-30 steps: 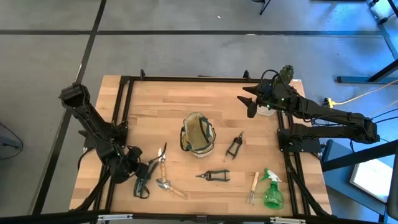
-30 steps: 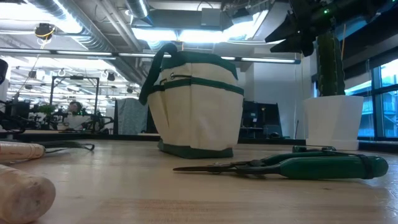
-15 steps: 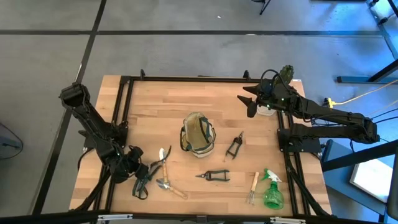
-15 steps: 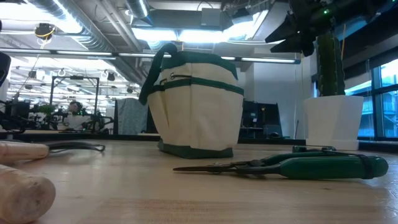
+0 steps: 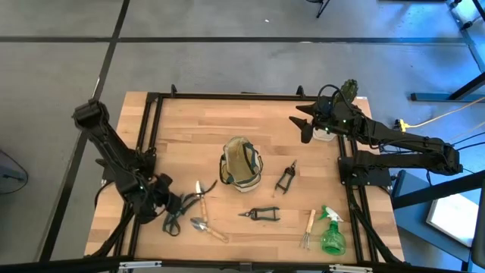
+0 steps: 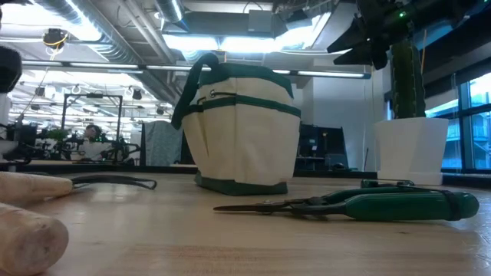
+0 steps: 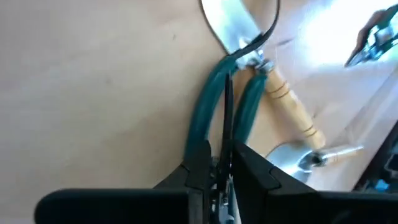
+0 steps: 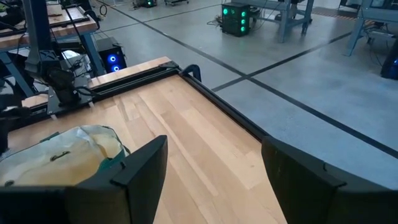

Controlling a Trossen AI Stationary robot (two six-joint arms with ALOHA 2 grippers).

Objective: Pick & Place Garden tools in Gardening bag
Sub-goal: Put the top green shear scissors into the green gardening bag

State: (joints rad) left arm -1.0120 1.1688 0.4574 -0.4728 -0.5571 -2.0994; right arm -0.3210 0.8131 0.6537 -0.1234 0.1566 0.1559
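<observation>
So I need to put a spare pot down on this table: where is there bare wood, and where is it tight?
Bare wood lies across the far strip between the bag and the back rail, and down the left side beside the bag. It is crowded along the near edge: the left gripper on green shears, the trowel, more shears, the fork, the spray bottle.

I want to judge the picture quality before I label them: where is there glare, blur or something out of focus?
Left wrist view: strong white glare washes out one upper corner of the table, and the green-handled shears look motion-blurred. Low view: the near wooden handle is soft, while the bag is sharp and the ceiling lights behind it are overexposed. High view: evenly lit, no glare.
</observation>
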